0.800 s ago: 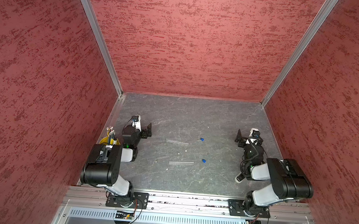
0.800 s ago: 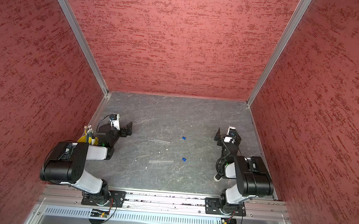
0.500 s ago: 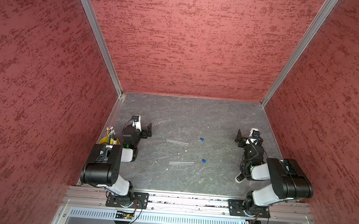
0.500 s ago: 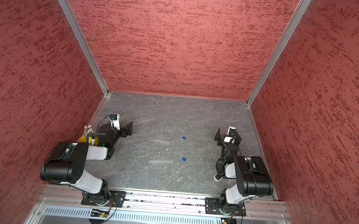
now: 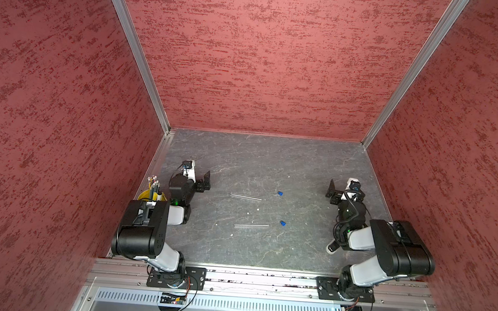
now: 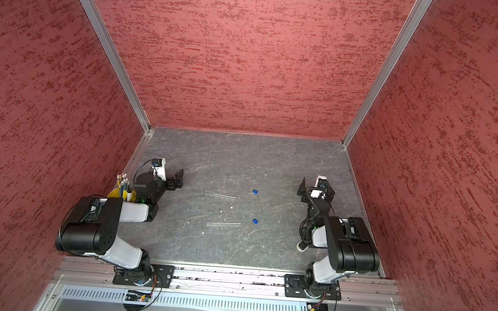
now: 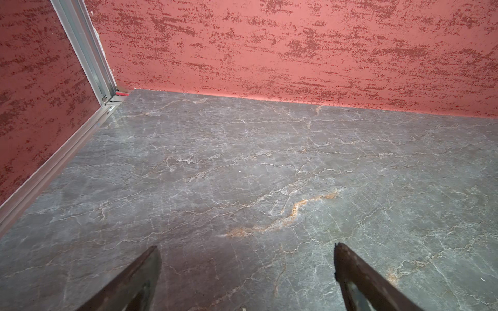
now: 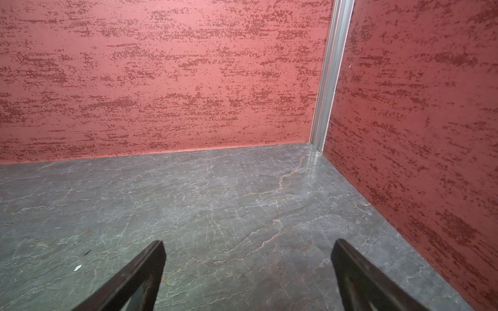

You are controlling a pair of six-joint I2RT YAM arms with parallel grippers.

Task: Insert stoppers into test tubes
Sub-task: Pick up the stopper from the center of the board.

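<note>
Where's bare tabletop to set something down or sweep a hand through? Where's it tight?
Free: the wide back strip of table between the back wall and the farther tube; the front strip between the nearer tube and the front rail. Crowded: the middle, with both tubes, two blue stoppers and white specks; the left edge by the yellow cup.
</note>
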